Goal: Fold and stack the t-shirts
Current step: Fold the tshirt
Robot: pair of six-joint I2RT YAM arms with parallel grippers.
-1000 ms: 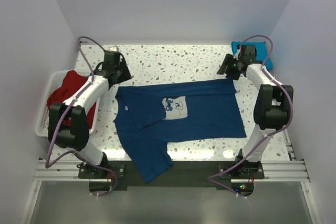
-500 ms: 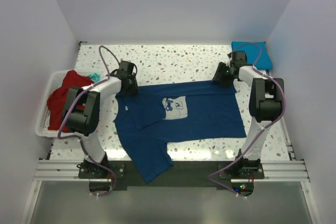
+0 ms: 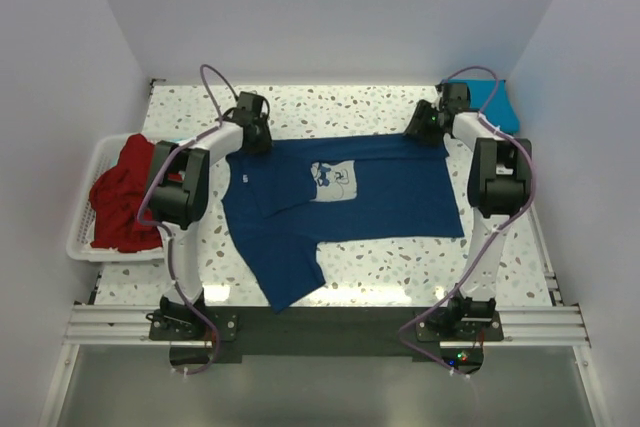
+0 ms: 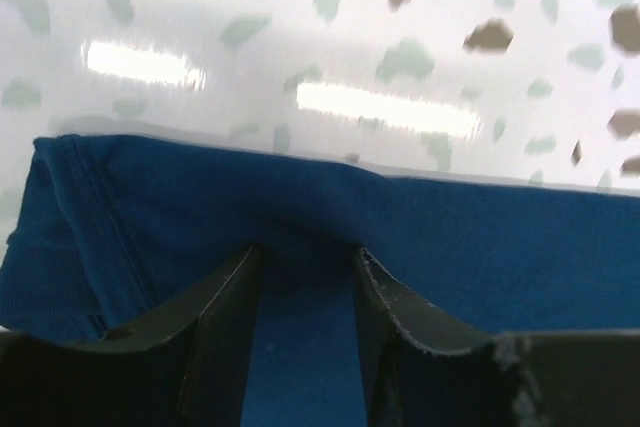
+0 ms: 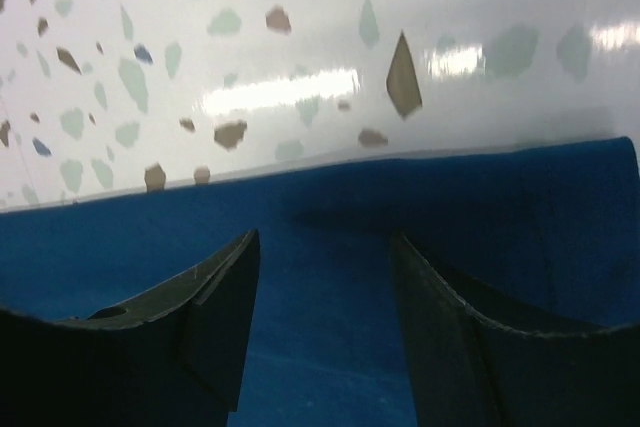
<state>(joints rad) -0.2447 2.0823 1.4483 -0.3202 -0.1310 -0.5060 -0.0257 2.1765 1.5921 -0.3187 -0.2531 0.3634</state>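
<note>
Two hands are working the far edge of a navy tee (image 3: 380, 197) that is lying spread flat across the middle of the speckled surface (image 3: 330, 107), its pale square print (image 3: 335, 179) facing up. The left hand (image 3: 252, 132) is sitting at the tee's far left corner. Its wrist view is showing dark fingers (image 4: 225, 317) set narrowly, with the cloth lying loose between their tips. The right hand (image 3: 428, 127) is sitting at the far right corner. Its fingers (image 5: 215, 297) are standing wider apart, straddling the hem, with the cloth lying flat between them. One sleeve of the tee is trailing toward the near edge of the surface, between the two arm bases.

At the left edge of the surface, a white slatted basket (image 3: 78, 237) is holding a crumpled red tee (image 3: 125, 197), which is filling most of it. A turquoise tee (image 3: 492, 102) is lying in a compact shape in the far right corner of the surface, just beyond the right hand and apart from the navy tee.
</note>
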